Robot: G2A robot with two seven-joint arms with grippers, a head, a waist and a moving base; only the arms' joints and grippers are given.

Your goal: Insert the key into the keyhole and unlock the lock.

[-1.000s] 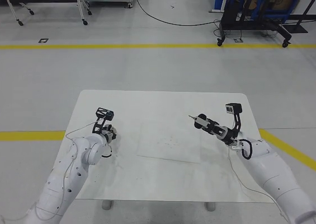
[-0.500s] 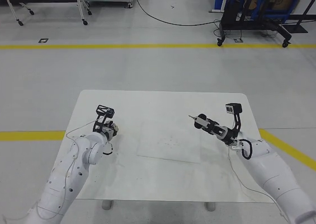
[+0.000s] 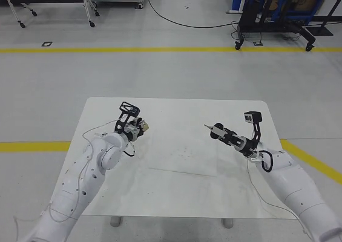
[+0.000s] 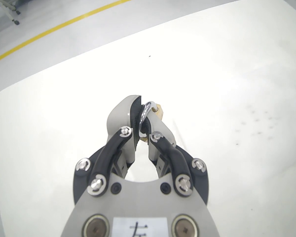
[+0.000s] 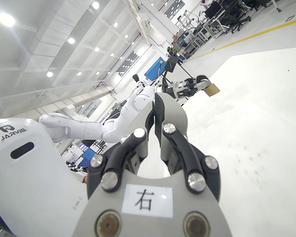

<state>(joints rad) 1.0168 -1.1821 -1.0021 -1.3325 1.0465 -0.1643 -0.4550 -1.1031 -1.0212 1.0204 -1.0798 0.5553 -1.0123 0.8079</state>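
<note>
Your left pincer (image 4: 145,110) is closed narrow on the steel shackle (image 4: 143,117) of the lock (image 4: 159,111). The brass body juts free past the fingertips. Holding it by the shackle looks deliberate, since it leaves the body's far end uncovered, where the keyhole probably sits, though you cannot make out the hole itself. The lock's long axis runs on from the pincer's own line and points across toward your other arm.

Your right pincer (image 3: 214,129) has its pads pressed together on the key (image 3: 207,126). Only a thin tip shows beyond them. The key's long axis also follows its pincer, and the tip points back at the lock.

Both are held up over the white tabletop (image 3: 177,112), facing each other but well apart. Key and lock look roughly opposed, not yet lined up, so judge the tilt of both before closing the gap.
</note>
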